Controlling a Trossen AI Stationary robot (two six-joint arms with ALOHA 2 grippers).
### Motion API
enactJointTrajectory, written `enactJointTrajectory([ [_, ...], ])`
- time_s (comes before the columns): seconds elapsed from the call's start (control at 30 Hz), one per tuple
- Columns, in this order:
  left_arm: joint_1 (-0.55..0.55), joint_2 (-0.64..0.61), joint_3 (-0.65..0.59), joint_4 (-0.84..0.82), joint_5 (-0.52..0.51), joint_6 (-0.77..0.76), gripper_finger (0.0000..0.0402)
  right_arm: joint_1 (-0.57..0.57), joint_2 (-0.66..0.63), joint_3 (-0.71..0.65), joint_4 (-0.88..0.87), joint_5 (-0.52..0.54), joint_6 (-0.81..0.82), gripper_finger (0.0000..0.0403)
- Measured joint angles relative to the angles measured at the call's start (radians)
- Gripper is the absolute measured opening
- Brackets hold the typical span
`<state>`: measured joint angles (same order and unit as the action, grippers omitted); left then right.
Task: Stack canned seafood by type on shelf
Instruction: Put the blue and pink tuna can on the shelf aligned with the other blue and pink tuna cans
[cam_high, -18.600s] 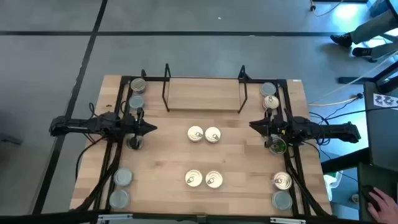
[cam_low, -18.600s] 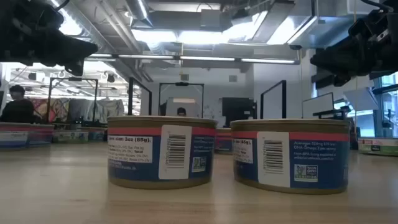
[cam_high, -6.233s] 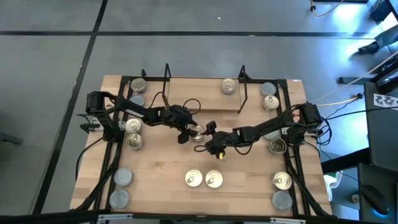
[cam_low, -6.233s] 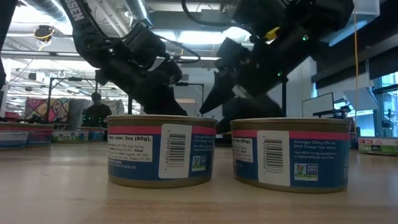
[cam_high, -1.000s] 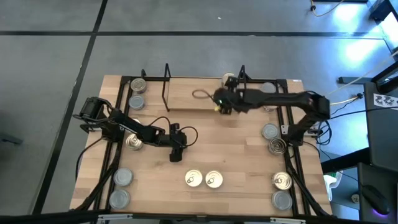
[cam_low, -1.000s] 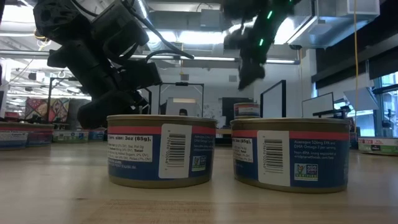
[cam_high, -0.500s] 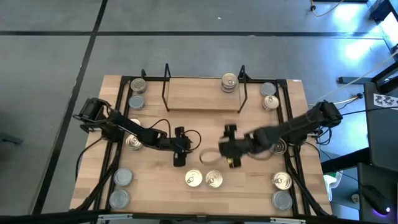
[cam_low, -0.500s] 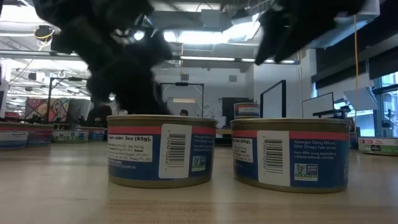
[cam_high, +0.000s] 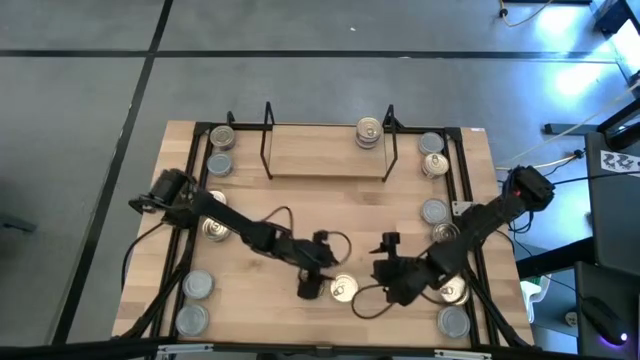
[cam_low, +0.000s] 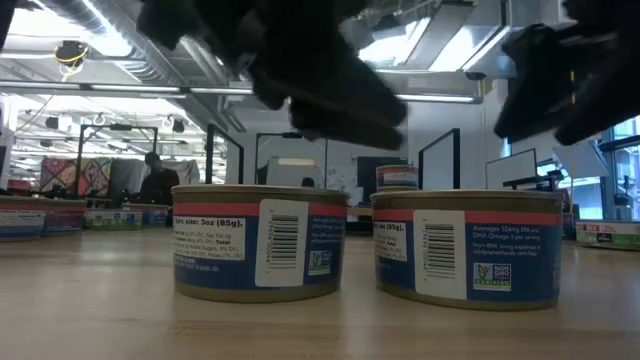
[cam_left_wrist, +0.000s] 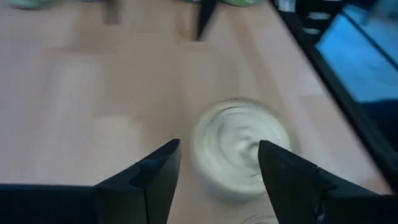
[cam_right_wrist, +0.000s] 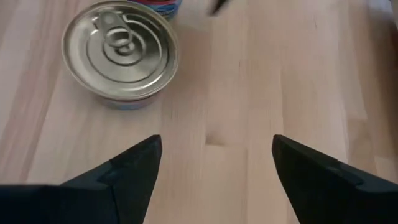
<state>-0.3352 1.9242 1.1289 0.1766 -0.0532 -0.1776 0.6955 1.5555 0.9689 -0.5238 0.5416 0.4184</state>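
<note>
Having left a gold-topped can stacked at the shelf's (cam_high: 325, 152) right end (cam_high: 368, 132), I swing both spread, empty claws down to the front pair on the worktop: left claw (cam_high: 309, 287) reaching past the left can toward the right one, right claw (cam_high: 385, 283) beside the right can (cam_high: 344, 289).

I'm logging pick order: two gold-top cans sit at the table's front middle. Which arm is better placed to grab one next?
Left. The left hand is open and aimed past the left front can at the right one. The right hand, also open, sits beside the right front can, not over it.
</note>
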Motion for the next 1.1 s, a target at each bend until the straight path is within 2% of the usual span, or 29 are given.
enactJointTrajectory([
  [0.17,-0.033,0.121,0.147,-0.090,0.042,0.017,0.0214,0.054,0.000,-0.004,-0.009,0.035,0.081,0.0303],
  [0.37,-0.018,0.175,0.177,-0.103,0.012,0.025,0.0214,0.080,0.000,-0.004,-0.009,0.051,0.130,0.0303],
  [0.5,0.026,0.175,0.177,-0.126,-0.053,0.039,0.0214,0.077,0.000,-0.004,-0.009,0.064,0.131,0.0303],
  [0.77,0.140,0.170,0.179,-0.177,-0.055,0.141,0.0214,0.051,0.000,-0.004,-0.009,0.166,0.065,0.0303],
  [1.0,0.175,0.088,0.169,-0.249,-0.055,0.215,0.0214,-0.029,0.000,-0.004,-0.008,0.166,-0.026,0.0303],
  [1.1,0.173,0.037,0.169,-0.261,-0.052,0.260,0.0214,-0.064,0.000,-0.004,-0.005,0.115,-0.031,0.0303],
])
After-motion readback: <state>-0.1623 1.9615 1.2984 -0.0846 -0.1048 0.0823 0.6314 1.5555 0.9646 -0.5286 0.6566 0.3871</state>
